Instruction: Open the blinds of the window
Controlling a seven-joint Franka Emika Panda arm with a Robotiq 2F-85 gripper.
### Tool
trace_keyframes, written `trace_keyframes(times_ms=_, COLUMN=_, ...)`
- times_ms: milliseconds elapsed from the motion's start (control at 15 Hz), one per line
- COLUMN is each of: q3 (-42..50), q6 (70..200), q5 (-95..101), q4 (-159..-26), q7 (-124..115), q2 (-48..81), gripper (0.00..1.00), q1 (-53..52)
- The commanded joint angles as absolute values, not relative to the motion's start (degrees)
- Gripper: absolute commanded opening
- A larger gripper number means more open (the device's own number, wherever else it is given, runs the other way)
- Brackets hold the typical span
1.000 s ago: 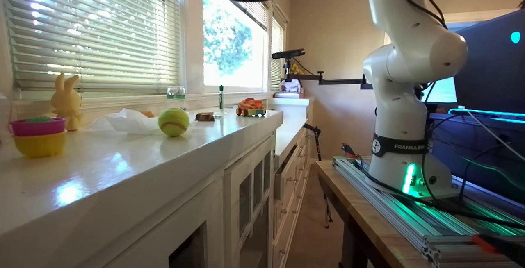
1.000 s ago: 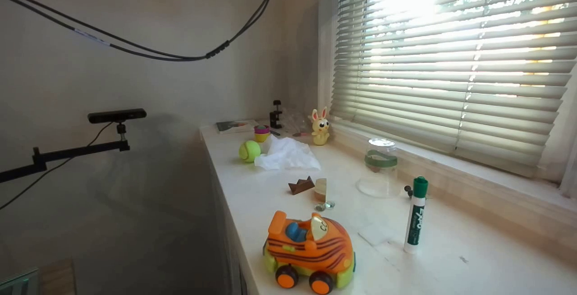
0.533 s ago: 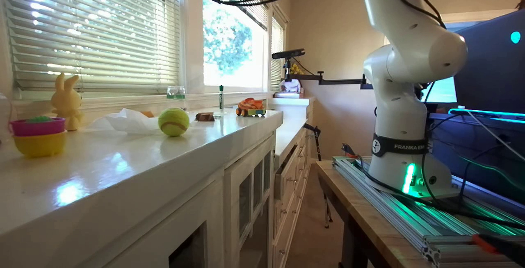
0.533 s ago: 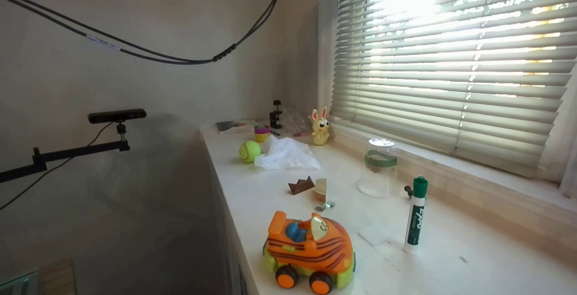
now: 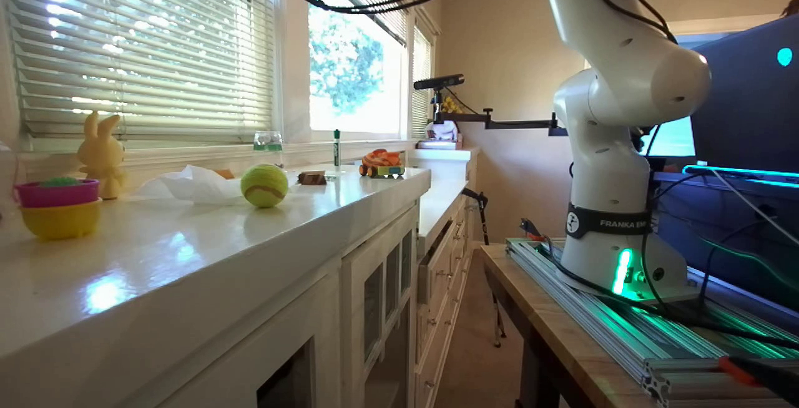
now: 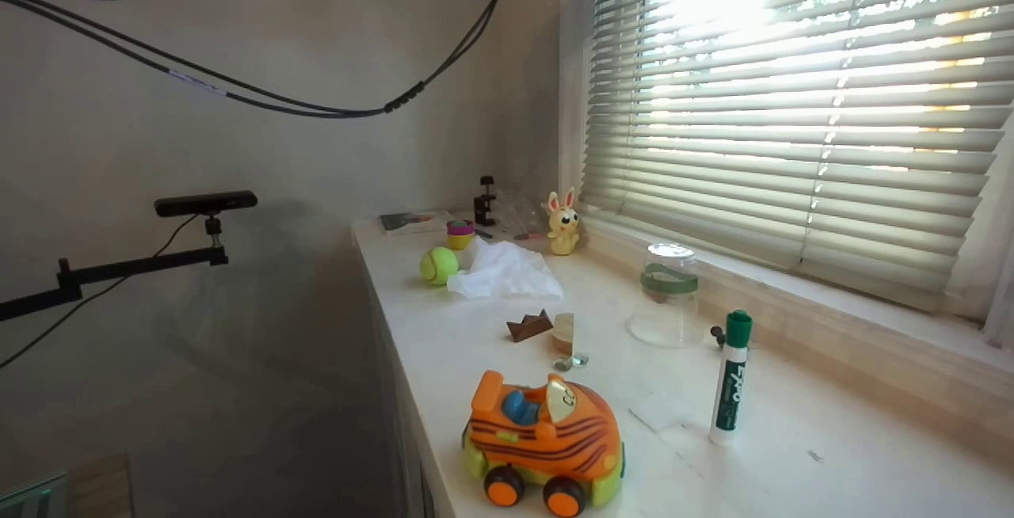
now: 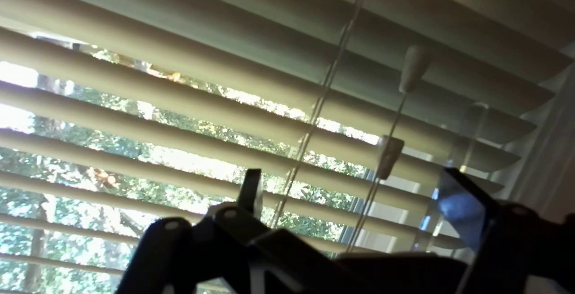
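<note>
I have my fingers [image 7: 465, 211] apart, facing the blinds [image 6: 792, 146], which hang lowered across the window [image 6: 577, 90] along the surface's [image 6: 855, 415] long edge, with a cord tassel [image 7: 390, 158] in view between the tips.

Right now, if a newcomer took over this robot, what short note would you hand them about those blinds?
Gripper: open, nothing visibly held.
Blinds: lowered across the window, daylight showing through in both exterior views.
In the wrist view, two pull tassels and what looks like a clear wand appear ahead of the gripper; contact can't be judged.
Done: the gripper faces the blinds up close. They do not look fully open.
Left: probably grasp a tassel or the wand, then open the blinds fully.
</note>
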State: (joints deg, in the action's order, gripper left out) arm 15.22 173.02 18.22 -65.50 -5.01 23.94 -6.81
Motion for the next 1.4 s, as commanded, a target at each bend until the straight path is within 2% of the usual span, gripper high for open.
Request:
trace_keyframes(times_ms=0, q3=14.53, q6=173.53, q5=16.81, q4=-61.90, q7=-5.40, q2=26.39, gripper=1.00, q1=-6.06)
trace_keyframes(times_ms=267, q3=14.31, q6=173.42, q5=16.79, q4=-60.16, q7=-5.38, q2=27.65, gripper=1.00, q1=-6.02)
trace_keyframes(times_ms=333, q3=14.22, q6=173.31, q5=16.73, q4=-59.86, q7=-5.36, q2=27.81, gripper=0.97, q1=-5.99)
trace_keyframes(times_ms=400, q3=14.43, q6=173.16, q5=16.88, q4=-59.49, q7=-5.51, q2=28.00, gripper=0.74, q1=-6.11)
trace_keyframes(times_ms=533, q3=14.23, q6=173.13, q5=16.80, q4=-59.03, q7=-5.35, q2=28.28, gripper=0.69, q1=-6.02)
trace_keyframes(times_ms=1000, q3=14.46, q6=172.91, q5=17.05, q4=-58.17, q7=-5.50, q2=28.48, gripper=0.19, q1=-5.85)
trace_keyframes(times_ms=1067, q3=14.71, q6=172.83, q5=17.20, q4=-58.03, q7=-5.72, q2=28.48, gripper=0.62, q1=-5.89)
trace_keyframes(times_ms=1200, q3=15.04, q6=172.68, q5=17.39, q4=-57.91, q7=-5.97, q2=28.48, gripper=0.58, q1=-6.03)
trace_keyframes(times_ms=1333, q3=15.19, q6=172.44, q5=17.56, q4=-58.43, q7=-6.18, q2=28.01, gripper=0.69, q1=-6.38)
